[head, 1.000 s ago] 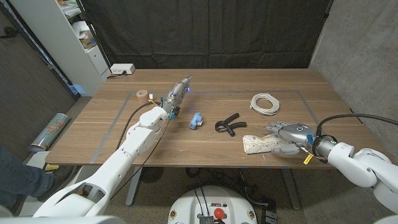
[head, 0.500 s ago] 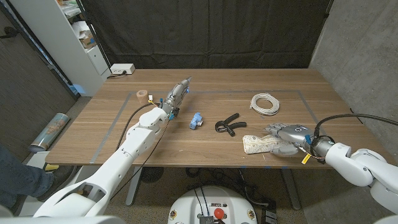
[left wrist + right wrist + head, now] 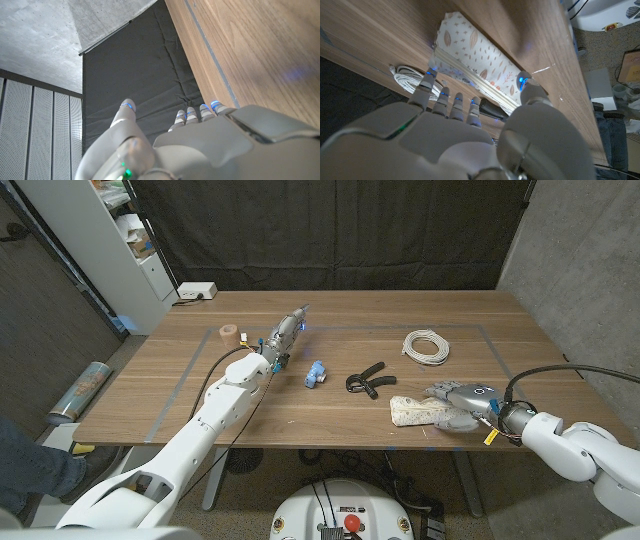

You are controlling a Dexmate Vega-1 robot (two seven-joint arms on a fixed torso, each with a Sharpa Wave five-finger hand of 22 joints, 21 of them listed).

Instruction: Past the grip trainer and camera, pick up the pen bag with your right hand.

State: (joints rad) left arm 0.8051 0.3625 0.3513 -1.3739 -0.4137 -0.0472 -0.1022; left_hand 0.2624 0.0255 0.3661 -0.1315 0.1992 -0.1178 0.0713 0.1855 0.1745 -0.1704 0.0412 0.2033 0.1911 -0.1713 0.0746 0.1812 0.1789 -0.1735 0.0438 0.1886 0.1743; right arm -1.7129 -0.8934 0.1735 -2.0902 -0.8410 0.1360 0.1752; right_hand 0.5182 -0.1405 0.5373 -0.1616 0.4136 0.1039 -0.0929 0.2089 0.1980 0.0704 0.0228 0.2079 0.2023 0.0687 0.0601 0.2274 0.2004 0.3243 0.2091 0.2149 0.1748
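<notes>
— What do you see, left to right?
— My left hand hovers at ten o'clock, fingers open. The camera and grip trainer sit mid-table.
— And the pen bag?
— At five o'clock, my right hand spread over its end, fingers not closed.

The table is matt wood-grain. The pen bag looks like soft printed cloth; the right hand is smooth, glossy grey plastic

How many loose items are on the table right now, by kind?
Pen bag: 1
Grip trainer: 1
Small blue camera: 1
White cable coil: 1
Tape roll: 1
Total: 5
</notes>
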